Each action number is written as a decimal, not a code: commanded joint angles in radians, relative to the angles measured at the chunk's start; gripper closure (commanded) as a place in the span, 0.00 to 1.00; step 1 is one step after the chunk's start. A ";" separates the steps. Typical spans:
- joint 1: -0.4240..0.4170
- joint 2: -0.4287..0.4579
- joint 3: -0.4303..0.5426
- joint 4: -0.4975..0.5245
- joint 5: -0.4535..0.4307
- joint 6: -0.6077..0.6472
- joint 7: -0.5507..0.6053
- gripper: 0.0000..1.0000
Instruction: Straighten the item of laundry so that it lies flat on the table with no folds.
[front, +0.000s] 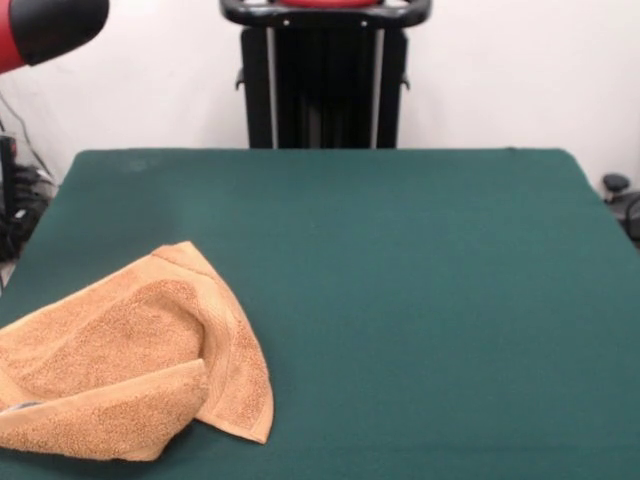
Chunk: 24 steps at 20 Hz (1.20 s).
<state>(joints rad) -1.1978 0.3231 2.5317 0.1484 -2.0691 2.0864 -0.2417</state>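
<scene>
My tool does not show anywhere, so I cannot tell whether it is spread, pressed together or pinching anything. All I can see of my arm (45, 28) is a red and black rounded stretch in the upper left corner, up above the tabletop (420, 300) and clear of it. My black pedestal (322, 75) stands at the far edge, against a pale wall.

With the tool out of sight, I can only place things from that stretch of arm. The towel (130, 355) lies well below it, down at the near left corner of the dark green tabletop, running off the picture's left edge. It is orange-tan terry and it is not flat: one corner peaks toward the far side, a woven border band (235, 345) runs down its right edge to a pointed corner at the near side, and a thick flap (110, 420) is folded over along its near edge, lying on the rest of the cloth
</scene>
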 joint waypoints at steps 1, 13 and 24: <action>0.054 0.030 0.016 -0.139 -0.109 -0.117 -0.228 0.00; 0.208 -0.092 -0.062 -0.089 -0.075 -0.221 0.056 0.00; 0.275 -0.105 -0.180 -0.041 -0.050 -0.291 0.180 0.00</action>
<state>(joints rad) -0.9940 0.1934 2.5360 0.1611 -2.0788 1.8959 -0.2417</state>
